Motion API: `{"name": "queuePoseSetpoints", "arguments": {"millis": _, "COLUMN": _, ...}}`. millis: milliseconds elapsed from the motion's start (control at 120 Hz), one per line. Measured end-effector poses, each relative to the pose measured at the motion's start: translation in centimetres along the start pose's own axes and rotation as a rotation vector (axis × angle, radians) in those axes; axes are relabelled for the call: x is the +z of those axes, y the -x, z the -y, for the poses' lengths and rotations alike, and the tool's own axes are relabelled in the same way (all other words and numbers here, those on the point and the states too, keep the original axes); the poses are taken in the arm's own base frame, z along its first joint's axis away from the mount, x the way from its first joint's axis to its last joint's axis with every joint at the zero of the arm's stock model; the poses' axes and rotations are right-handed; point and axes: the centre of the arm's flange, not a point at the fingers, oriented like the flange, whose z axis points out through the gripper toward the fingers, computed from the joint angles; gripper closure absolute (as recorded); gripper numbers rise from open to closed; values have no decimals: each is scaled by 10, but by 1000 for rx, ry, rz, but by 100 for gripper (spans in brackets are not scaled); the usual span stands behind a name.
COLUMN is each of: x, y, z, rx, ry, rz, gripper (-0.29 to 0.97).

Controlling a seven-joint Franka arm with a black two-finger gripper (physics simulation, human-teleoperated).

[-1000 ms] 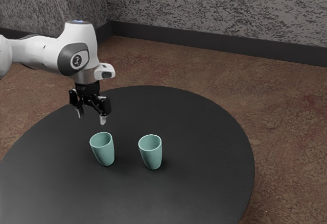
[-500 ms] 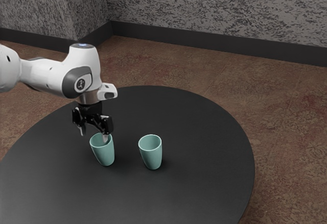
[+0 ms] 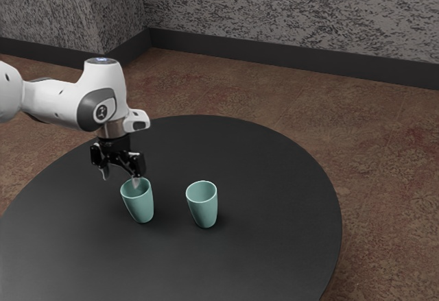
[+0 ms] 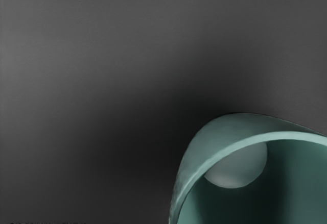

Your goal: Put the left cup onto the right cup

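Note:
Two teal cups stand upright on the round black table [image 3: 274,198]. The left cup [image 3: 138,206] is at the exterior view's left and the right cup [image 3: 202,206] is a short way to its right. My gripper [image 3: 121,176] hangs open at the left cup's rim. One fingertip [image 3: 137,178] dips just inside the mouth and the other is outside, off the cup's left wall. In the wrist view the left cup's rim and pale bottom [image 4: 225,147] lie right under my hand, on dark tabletop.
The table's edge curves round at the exterior view's right and back, with brown carpet [image 3: 370,150] beyond. A rough grey wall with a dark baseboard [image 3: 288,54] runs along the back.
My gripper came down from above the left cup to its rim, then shifted slightly toward the exterior view's left. Its fingers kept the same spread. Neither cup moved.

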Motion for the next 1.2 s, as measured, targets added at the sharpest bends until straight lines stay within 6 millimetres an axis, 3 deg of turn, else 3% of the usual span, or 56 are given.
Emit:
{"name": "queuePoseSetpoints", "arguments": {"millis": 408, "x": 35, "y": -4, "z": -4, "rx": 5, "ry": -1, "rz": 63, "gripper": 0}}
{"name": "queuePoseSetpoints", "arguments": {"millis": 800, "x": 32, "y": -6, "z": -10, "rx": 12, "ry": -1, "rz": 54, "gripper": 63}}
{"name": "queuePoseSetpoints", "arguments": {"millis": 1200, "x": 29, "y": -8, "z": -10, "rx": -2, "ry": -4, "rz": 48, "gripper": 76}}
